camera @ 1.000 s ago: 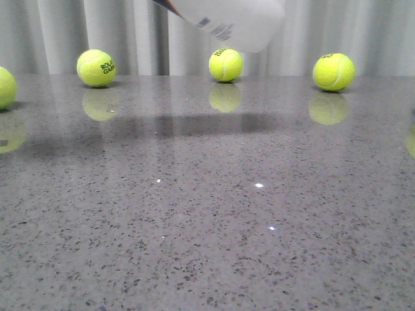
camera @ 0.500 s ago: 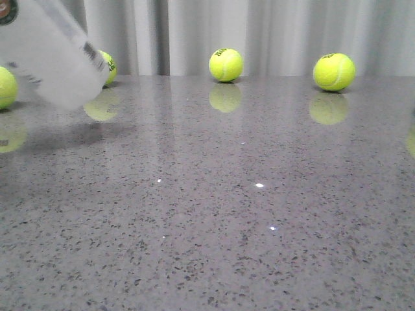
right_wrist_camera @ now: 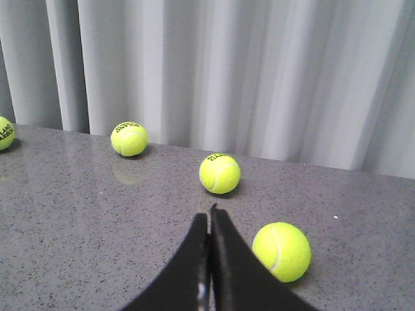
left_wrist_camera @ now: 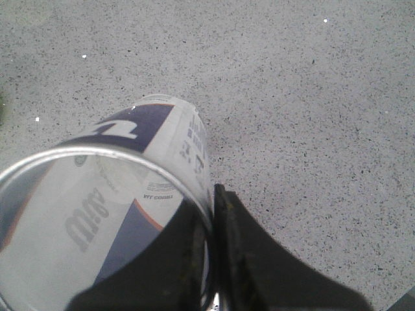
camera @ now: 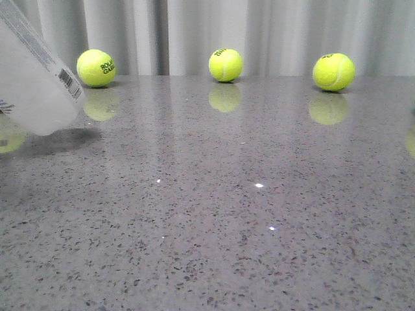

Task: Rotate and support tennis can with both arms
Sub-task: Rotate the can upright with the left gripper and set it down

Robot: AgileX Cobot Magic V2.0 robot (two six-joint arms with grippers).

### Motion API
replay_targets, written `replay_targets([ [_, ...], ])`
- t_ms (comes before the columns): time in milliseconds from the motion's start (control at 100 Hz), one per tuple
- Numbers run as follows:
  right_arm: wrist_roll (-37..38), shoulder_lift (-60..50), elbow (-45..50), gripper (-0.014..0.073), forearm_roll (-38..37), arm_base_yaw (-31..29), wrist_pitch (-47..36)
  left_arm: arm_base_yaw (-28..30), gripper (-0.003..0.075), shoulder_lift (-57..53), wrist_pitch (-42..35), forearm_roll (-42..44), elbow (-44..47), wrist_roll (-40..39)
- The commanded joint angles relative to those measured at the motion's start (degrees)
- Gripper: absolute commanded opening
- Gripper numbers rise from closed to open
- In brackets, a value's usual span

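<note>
One can: the can (camera: 32, 78) hangs tilted at the far left of the front view, its closed whitish end lowest and just above the table (camera: 227, 214), upper part out of frame.
Can label: a barcode and small print in the front view; navy and white panels with an orange stripe, large white lettering and fine print I cannot read in the left wrist view (left_wrist_camera: 130, 168).
Can rim: silver, open end toward the left wrist camera.
Left gripper: the left gripper (left_wrist_camera: 212, 253) pinches the rim wall, one finger inside the can, one outside.
Right gripper: the right gripper (right_wrist_camera: 209, 259) has its fingers pressed together, holding nothing, over the table.
Balls: three in a row at the back; the left ball (camera: 96, 67) reads "ROLA… GAR…", the middle ball (camera: 225, 65) and right ball (camera: 333, 71) bear dark print too small to read.
Backdrop: a grey pleated curtain (camera: 285, 32).
</note>
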Motion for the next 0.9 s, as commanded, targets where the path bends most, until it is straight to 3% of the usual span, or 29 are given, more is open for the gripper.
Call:
replay_targets([
  [0, 0.21, 0.26, -1.27, -0.0070, 0.85, -0.04, -4.58, 0.03, -0.0020, -0.07, -2.38, -2.05, -1.52, -0.57],
  [350, 0.21, 0.26, -1.27, -0.0070, 0.85, -0.04, -4.58, 0.03, 0.0008, 3.52, -1.45, -5.13, -1.93, -0.46],
  [450, 0.21, 0.26, -1.27, -0.0070, 0.85, -0.04, -4.58, -0.08, 0.0119, 4.37, -1.45, -5.37, -4.11, -0.46],
  [650, 0.21, 0.26, -1.27, -0.0070, 0.85, -0.04, -4.58, -3.57, 0.0487, 8.08, -3.48, -6.22, -10.51, 0.01],
  [690, 0.21, 0.26, -1.27, -0.0070, 0.85, -0.04, -4.58, -4.31, 0.0528, 9.25, -3.62, -6.31, -11.74, 0.01],
  [890, 0.21, 0.26, -1.27, -0.0070, 0.85, -0.04, -4.58, -7.61, 0.0554, 17.89, -0.53, -7.35, -18.65, 0.01],
])
